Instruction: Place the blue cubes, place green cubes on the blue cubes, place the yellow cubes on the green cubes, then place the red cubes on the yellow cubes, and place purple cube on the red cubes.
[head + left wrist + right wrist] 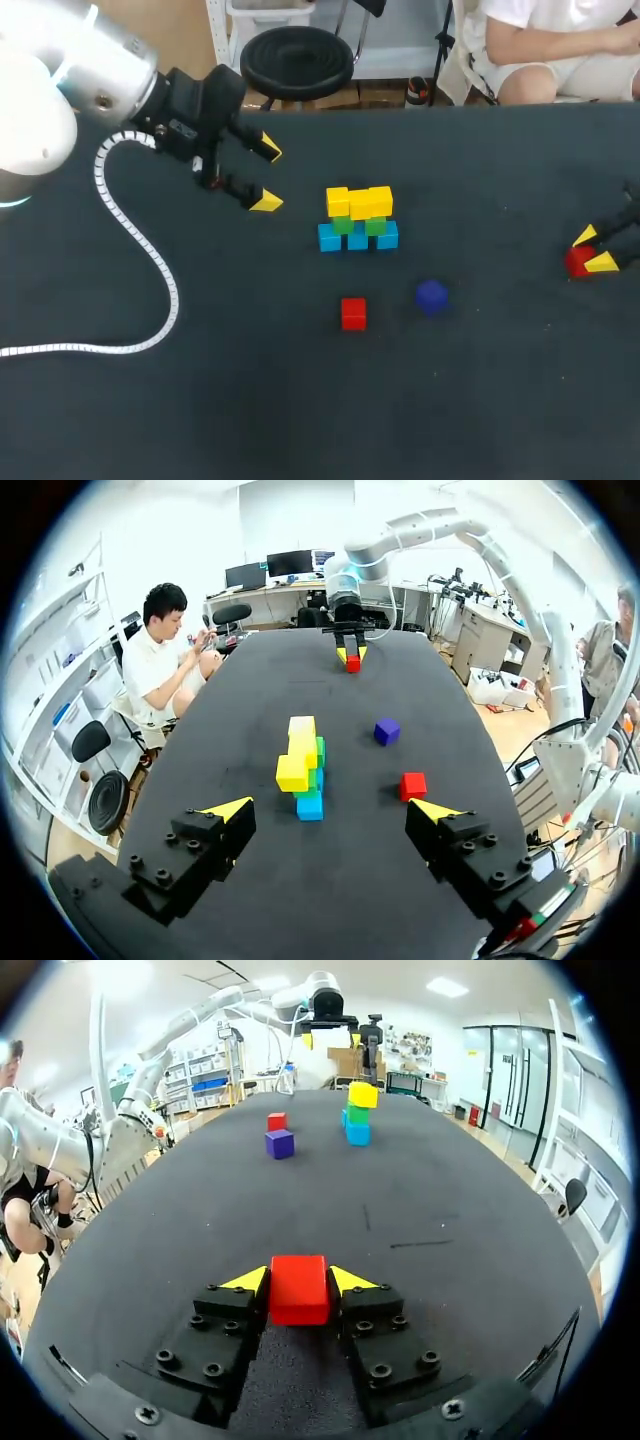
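Observation:
A stack stands mid-table: blue cubes (357, 237) at the base, green cubes (358, 225) on them and yellow cubes (359, 202) on top. In front of it lie a loose red cube (353, 313) and a purple cube (432, 296). At the table's right edge my right gripper (298, 1280) is shut on a second red cube (298, 1288), which rests on the mat with a yellow tip against each side. My left gripper (266, 177) hangs open left of the stack, nothing between its fingers; its wrist view shows the stack (298, 755) ahead of it.
The black mat (200, 400) covers the whole table. A white coiled cable (150, 260) trails from my left arm across the mat's left part. The right arm's gripper (351, 657) shows at the far end in the left wrist view.

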Available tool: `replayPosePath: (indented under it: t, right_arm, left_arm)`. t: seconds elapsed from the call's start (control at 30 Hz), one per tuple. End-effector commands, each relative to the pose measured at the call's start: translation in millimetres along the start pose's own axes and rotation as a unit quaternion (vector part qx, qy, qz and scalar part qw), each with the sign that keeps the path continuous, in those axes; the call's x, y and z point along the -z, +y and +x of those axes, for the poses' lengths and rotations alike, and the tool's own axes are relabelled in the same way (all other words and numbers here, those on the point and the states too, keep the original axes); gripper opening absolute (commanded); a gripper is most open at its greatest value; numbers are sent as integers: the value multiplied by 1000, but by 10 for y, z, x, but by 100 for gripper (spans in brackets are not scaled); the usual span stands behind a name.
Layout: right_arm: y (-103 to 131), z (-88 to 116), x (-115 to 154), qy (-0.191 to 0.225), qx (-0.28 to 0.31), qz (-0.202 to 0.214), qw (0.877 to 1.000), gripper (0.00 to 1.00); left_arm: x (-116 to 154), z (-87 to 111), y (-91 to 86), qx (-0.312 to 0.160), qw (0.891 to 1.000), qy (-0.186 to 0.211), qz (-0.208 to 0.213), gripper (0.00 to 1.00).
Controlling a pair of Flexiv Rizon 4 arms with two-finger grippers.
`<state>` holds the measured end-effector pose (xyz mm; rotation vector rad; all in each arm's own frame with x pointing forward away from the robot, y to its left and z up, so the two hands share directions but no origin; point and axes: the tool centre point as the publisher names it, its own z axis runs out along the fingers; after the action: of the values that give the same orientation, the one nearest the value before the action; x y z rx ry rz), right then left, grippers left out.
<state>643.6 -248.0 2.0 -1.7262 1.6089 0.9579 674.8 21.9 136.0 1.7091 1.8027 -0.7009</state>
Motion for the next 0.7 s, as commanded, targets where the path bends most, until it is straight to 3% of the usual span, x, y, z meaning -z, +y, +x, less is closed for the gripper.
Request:
replayPosePath:
  t: [0.03, 0.37, 0.7]
  right_arm:
    - [86, -133, 25, 9, -10, 17, 1000, 0]
    - [-5, -668, -14, 22, -41, 50, 998, 0]
    - [-143, -1205, -99, 10, 30, 66, 997, 0]
  left_arm:
    - [2, 7, 12, -1, 1000, -1, 1, 100]
    - [2, 7, 12, -1, 1000, -1, 1, 100]
    - [2, 7, 12, -1, 1000, -1, 1, 100]
